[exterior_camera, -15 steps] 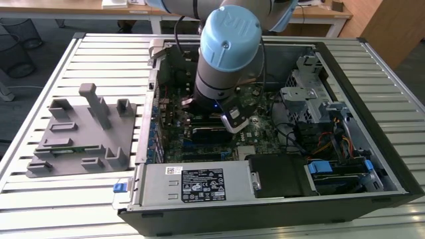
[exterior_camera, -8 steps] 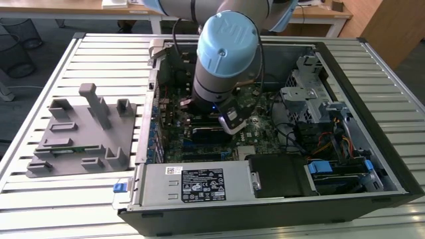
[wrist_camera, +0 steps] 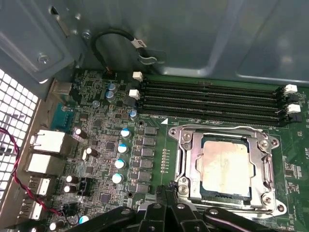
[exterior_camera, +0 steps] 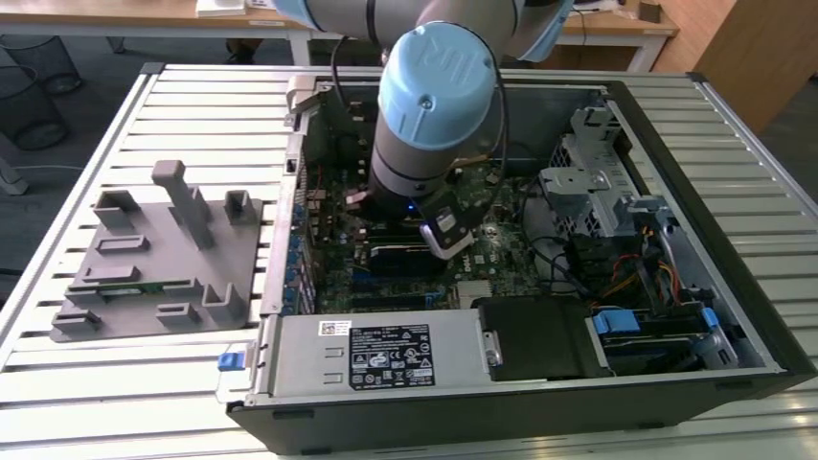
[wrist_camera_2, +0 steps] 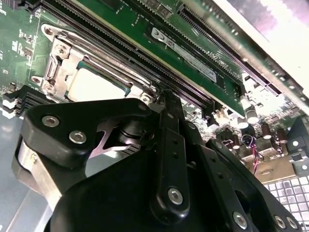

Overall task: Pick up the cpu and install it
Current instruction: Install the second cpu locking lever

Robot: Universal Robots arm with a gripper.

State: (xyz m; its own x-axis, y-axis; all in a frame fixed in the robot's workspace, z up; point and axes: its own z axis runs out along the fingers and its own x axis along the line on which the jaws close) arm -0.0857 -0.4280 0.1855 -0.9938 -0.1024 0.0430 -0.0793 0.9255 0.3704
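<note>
You are looking at the cpu (wrist_camera: 226,167) lying flat in its socket frame (wrist_camera: 186,166) on the green motherboard (wrist_camera: 154,145), with its shiny silver top facing up and out of the computer case (exterior_camera: 665,383). It is square, so it is not showing any long side; its edges are lining up with the metal frame around it. In the second wrist view the cpu (wrist_camera_2: 96,86) is peeking out just past the black gripper (wrist_camera_2: 166,104). Your gripper (wrist_camera: 169,191) is hanging right beside the socket frame, not touching the chip, and its fingers (wrist_camera: 170,212) are sitting pressed together with nothing between them. Next to the socket, the long black memory slots (wrist_camera: 212,99) are running side by side. In the exterior view the arm (exterior_camera: 428,115) is reaching down into the open case, which is lying on its side on a pale slatted table (exterior_camera: 167,383). A grey parts holder (exterior_camera: 147,259) is sitting on the table, near the case on the exterior view's left. Behind the table you are seeing wooden desks (exterior_camera: 614,29) and a wire bin (exterior_camera: 29,105) on the floor.
</note>
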